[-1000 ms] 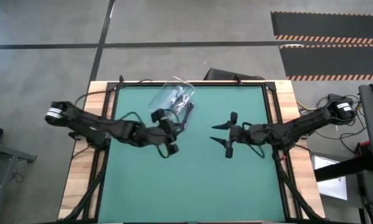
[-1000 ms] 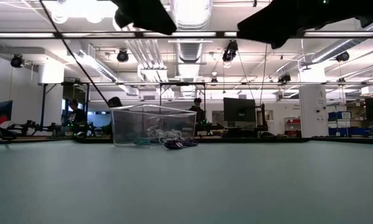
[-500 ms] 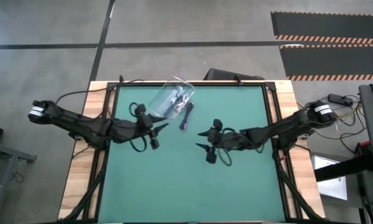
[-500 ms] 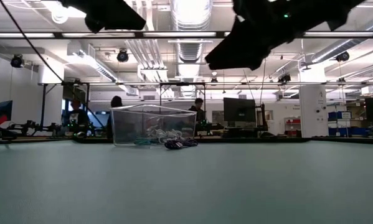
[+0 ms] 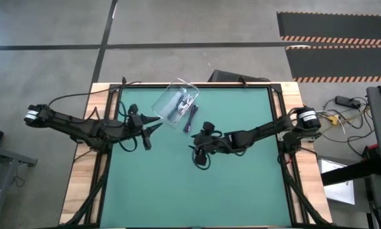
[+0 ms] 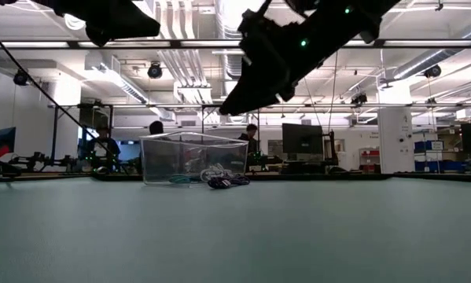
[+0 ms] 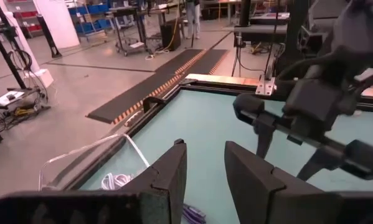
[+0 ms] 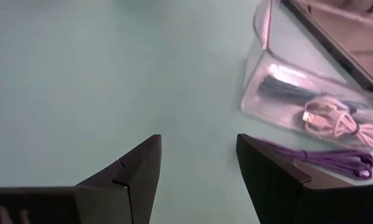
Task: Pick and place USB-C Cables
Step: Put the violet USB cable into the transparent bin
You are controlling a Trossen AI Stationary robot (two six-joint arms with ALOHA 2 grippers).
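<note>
A clear plastic box [image 5: 175, 100] lies on the green mat at the far middle, its opening facing up. Inside it I see a dark teal cable bundle [image 8: 284, 87] and a white cable bundle [image 8: 337, 124]. A dark purple cable bundle [image 5: 190, 117] lies on the mat just outside the box; it also shows in the right wrist view [image 8: 326, 158]. My right gripper [image 5: 198, 146] is open and empty, in the air near the purple bundle on its near side. My left gripper [image 5: 153, 129] is open and empty, left of the box.
The mat's near half [image 5: 190, 191] is bare. The wooden table edge and black frame rails [image 5: 107, 159] run along both sides. A dark flat object [image 5: 225, 76] lies past the far edge. The room behind shows desks and people far off.
My left gripper has drawn back toward the table's left edge, away from the box and the purple bundle. My right gripper has gone toward the table's left, closing on the purple bundle. The box and the cables have stayed put.
</note>
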